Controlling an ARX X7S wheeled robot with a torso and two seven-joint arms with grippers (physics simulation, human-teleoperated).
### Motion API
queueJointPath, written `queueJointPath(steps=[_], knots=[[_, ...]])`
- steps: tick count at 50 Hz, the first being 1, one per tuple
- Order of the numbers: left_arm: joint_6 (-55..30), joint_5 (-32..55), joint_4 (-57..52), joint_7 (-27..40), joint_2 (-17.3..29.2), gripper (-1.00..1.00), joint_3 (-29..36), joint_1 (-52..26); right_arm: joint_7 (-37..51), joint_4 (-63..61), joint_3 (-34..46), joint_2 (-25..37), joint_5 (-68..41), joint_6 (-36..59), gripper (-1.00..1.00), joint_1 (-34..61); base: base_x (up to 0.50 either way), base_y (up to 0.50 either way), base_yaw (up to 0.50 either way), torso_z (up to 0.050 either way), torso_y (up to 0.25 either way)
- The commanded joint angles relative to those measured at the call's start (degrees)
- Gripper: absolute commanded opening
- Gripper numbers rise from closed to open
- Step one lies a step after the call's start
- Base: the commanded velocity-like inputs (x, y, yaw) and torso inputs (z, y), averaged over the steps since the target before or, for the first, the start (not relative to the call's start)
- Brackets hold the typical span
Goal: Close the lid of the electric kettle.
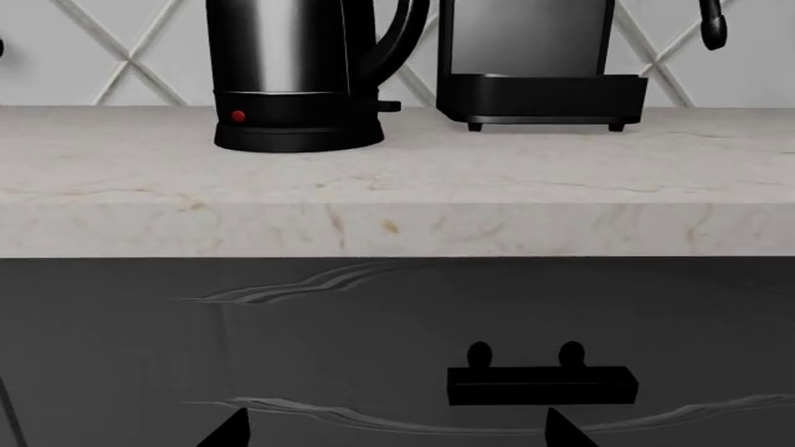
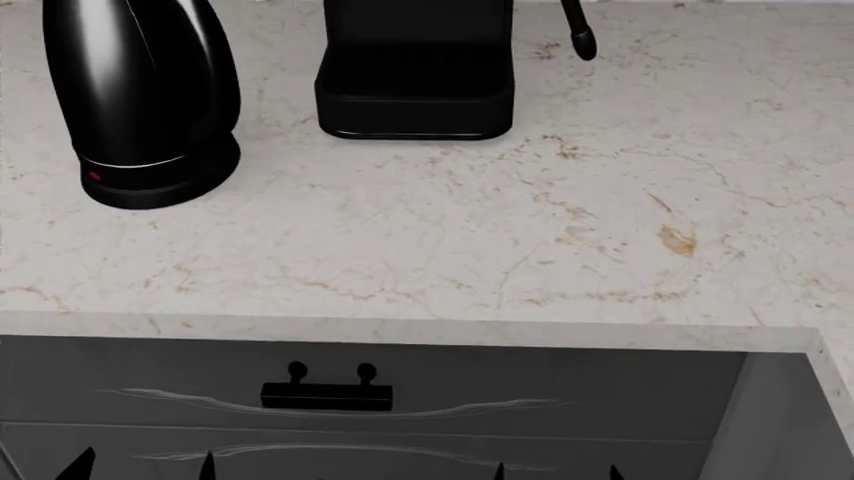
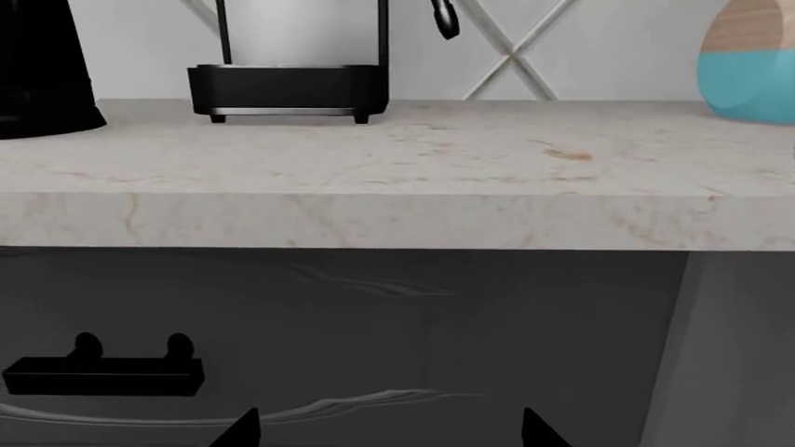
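The electric kettle (image 2: 140,100) is a glossy black jug with a silver band and a small red light. It stands at the back left of the marble counter; its top and the lid are cut off in every view. It also shows in the left wrist view (image 1: 298,74) and partly in the right wrist view (image 3: 44,70). My left gripper (image 2: 140,468) and right gripper (image 2: 554,472) are low, in front of the dark cabinet below the counter edge, far from the kettle. Both are open and empty: left gripper (image 1: 391,433), right gripper (image 3: 391,430).
A boxy black coffee machine (image 2: 414,70) stands right of the kettle. The black tip of the coffee machine's steam wand hangs at the back. A blue and wood vase (image 3: 749,56) stands at the far right. A black drawer handle (image 2: 327,392) is on the cabinet front.
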State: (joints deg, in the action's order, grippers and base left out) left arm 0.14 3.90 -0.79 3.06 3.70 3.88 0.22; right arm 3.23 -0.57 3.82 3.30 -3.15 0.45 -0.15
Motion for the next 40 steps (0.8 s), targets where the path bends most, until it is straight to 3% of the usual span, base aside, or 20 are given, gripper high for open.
queueJointPath(steps=[1,26,31,40], knots=[[0.2,1.4,-0.8,0.8,1.0,1.00,0.9,0.3,0.9,-0.3,1.4,1.1,-1.0,0.3,1.00,-0.1,0.00,0.00,0.00,0.050,0.016],[0.4,4.1,-0.2,2.2,2.5,1.00,2.1,0.2,2.3,-1.0,3.2,2.6,-3.2,-0.5,1.00,-0.3,0.00,0.00,0.00,0.050,0.015],[0.4,4.1,-0.1,2.9,2.7,1.00,2.4,0.0,2.3,-1.0,4.9,3.4,-1.3,-2.0,1.00,-0.8,0.00,0.06,0.00,0.000,0.000],[0.2,4.7,0.2,3.2,3.1,1.00,3.0,-0.1,3.0,-1.2,5.6,4.0,-1.0,-2.6,1.00,-0.8,0.02,0.50,0.00,0.000,0.000]])
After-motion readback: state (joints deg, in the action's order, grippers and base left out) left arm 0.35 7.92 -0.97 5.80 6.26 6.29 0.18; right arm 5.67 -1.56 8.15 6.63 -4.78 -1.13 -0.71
